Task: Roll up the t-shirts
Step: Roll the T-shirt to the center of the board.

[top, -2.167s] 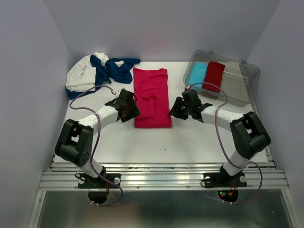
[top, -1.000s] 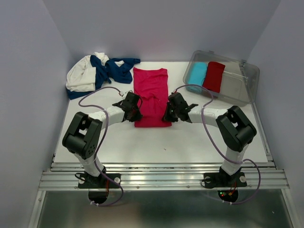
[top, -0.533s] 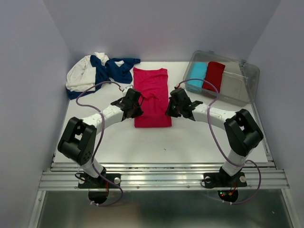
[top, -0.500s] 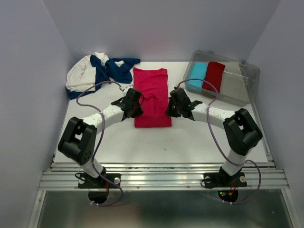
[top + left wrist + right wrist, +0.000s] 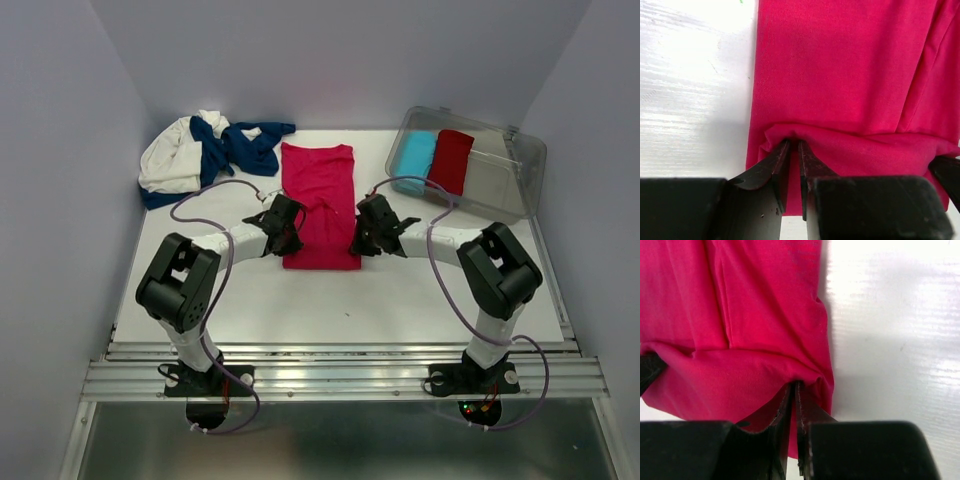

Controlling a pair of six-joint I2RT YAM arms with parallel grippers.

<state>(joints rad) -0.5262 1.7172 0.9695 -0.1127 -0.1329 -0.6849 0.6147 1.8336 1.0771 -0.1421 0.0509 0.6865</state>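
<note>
A bright pink-red t-shirt [image 5: 318, 196] lies folded into a long strip in the middle of the table. My left gripper [image 5: 287, 238] is shut on its near left edge, pinching a raised fold of cloth [image 5: 790, 136]. My right gripper [image 5: 358, 238] is shut on the near right edge, pinching the same raised fold [image 5: 800, 375]. The fold runs across the near end of the shirt in both wrist views. A navy t-shirt [image 5: 238, 146] and a white one [image 5: 172, 157] lie heaped at the back left.
A clear plastic bin [image 5: 500, 180] at the back right holds a rolled light blue shirt [image 5: 415, 155] and a rolled dark red shirt [image 5: 451, 160]. The white table [image 5: 330, 300] has walls on three sides.
Both grippers came in from the sides to the shirt's near corners, went a little forward, then drew back toward me. The near end now stands up as a pinched fold.
</note>
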